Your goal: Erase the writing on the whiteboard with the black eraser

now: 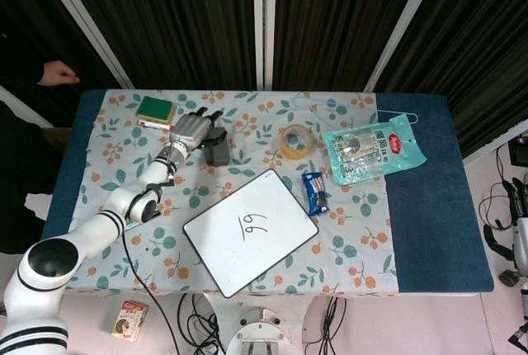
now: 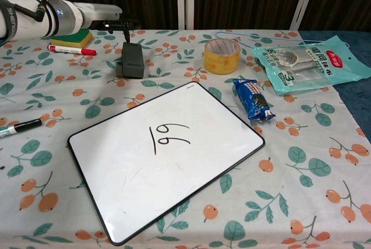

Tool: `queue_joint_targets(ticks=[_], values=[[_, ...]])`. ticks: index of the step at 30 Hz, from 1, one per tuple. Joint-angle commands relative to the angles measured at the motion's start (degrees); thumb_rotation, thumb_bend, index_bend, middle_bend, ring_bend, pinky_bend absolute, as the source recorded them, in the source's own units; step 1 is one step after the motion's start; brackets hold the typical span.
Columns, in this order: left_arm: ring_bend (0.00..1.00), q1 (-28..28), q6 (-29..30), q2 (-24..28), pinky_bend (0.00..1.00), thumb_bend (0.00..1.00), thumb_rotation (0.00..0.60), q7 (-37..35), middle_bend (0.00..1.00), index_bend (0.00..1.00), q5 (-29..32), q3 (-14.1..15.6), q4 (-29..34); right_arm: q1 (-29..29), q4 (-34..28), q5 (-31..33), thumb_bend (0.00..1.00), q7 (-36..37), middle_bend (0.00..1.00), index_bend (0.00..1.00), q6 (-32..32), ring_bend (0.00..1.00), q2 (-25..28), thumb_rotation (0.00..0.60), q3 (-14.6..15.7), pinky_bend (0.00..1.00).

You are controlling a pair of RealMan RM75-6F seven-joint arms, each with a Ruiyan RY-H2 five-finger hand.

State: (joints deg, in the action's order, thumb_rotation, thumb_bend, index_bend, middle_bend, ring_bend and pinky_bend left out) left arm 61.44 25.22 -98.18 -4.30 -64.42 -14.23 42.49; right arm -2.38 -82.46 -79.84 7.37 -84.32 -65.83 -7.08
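Now we hold the black eraser (image 1: pixel 217 148) in our left hand (image 1: pixel 191 129), fingers closed on its top end while its bottom end rests on the cloth, well short of the whiteboard (image 2: pixel 116 191) and its writing (image 2: pixel 167 136).

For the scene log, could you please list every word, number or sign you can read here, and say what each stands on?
"66", underlined, handwritten in black: white rectangular whiteboard, writing at.
"3": teal plastic packet with a red logo; its other characters are too small to read.
Blue snack wrapper: print blurred.
Small packet on the floor: print too small to read.
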Motion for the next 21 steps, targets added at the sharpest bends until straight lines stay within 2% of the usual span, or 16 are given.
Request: queue_joint_targets(ticks=[1,8,13,15,18,20,21], values=[[0.10,-0.71,-0.24,1.89,0.19,0.33,0.000,0.24,0.58,0.08,0.20,0.42,2.34,-0.02,-0.07,-0.10,0.28,-0.10,0.00,0.00,-0.04,0.00,-0.05,0.600,0.02,0.00],[0.18,-1.96,-0.07,5.36,0.19,0.33,0.000,1.73,0.72,0.08,1.88,1.05,6.96,-0.04,-0.35,-0.59,0.29,-0.53,0.00,0.00,-0.23,0.00,-0.32,0.600,0.24,0.00],[0.19,-2.69,1.32,6.93,0.19,0.33,0.000,2.82,0.73,0.08,2.85,1.27,9.41,0.03,-0.36,-0.84,0.29,-0.63,0.00,0.00,-0.47,0.00,-0.52,0.600,0.34,0.00],[0.19,-3.21,2.90,7.43,0.19,0.33,0.000,3.15,0.65,0.09,2.54,1.38,10.73,0.07,-0.30,-0.88,0.29,-0.61,0.00,0.00,-0.54,0.00,-0.60,0.600,0.37,0.00],[0.15,-4.46,6.58,8.31,0.19,0.32,0.000,2.81,0.35,0.09,0.26,1.72,13.52,0.10,-0.08,-0.80,0.29,-0.51,0.00,0.00,-0.41,0.00,-0.74,0.600,0.44,0.00],[0.12,-5.40,9.07,9.46,0.19,0.30,0.000,2.05,0.20,0.08,-2.56,2.42,15.92,0.10,0.11,-0.76,0.29,-0.42,0.00,0.00,-0.28,0.00,-0.84,0.600,0.49,0.00],[0.12,-5.76,10.00,10.11,0.19,0.29,0.006,1.73,0.17,0.08,-4.00,2.89,16.95,0.09,0.19,-0.75,0.29,-0.39,0.00,0.00,-0.24,0.00,-0.88,0.600,0.50,0.00]])
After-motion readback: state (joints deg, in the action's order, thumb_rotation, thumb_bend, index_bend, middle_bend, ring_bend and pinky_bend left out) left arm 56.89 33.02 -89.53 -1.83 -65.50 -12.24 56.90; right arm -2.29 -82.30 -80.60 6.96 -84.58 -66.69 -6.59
